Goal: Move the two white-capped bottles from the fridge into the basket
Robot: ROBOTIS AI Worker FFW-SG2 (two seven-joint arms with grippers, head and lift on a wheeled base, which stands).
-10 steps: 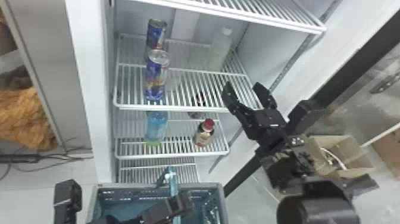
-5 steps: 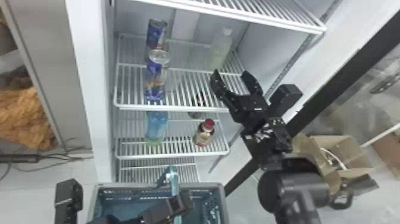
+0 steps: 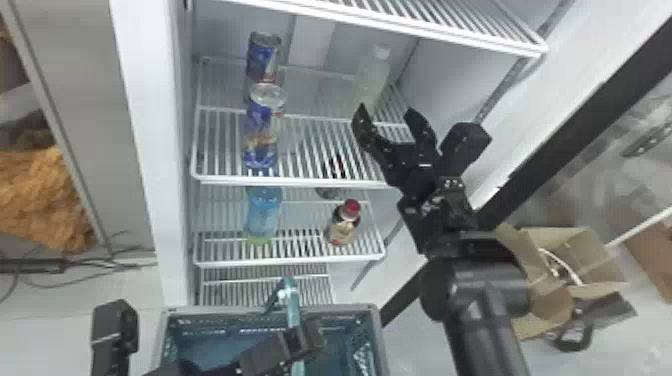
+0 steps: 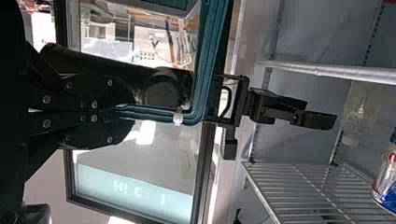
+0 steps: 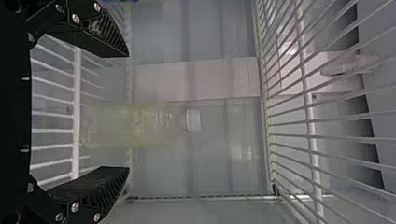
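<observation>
White-capped bottle (image 3: pixel 371 77), blue printed cans (image 3: pixel 260 137)

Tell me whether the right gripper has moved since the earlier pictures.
Yes: the right gripper has moved left and farther in past the shelf's front edge, toward the white-capped bottle.

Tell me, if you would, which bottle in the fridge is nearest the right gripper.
The white-capped bottle, just beyond the open right gripper; the blue bottle and the red-capped bottle stand on the shelf below.
</observation>
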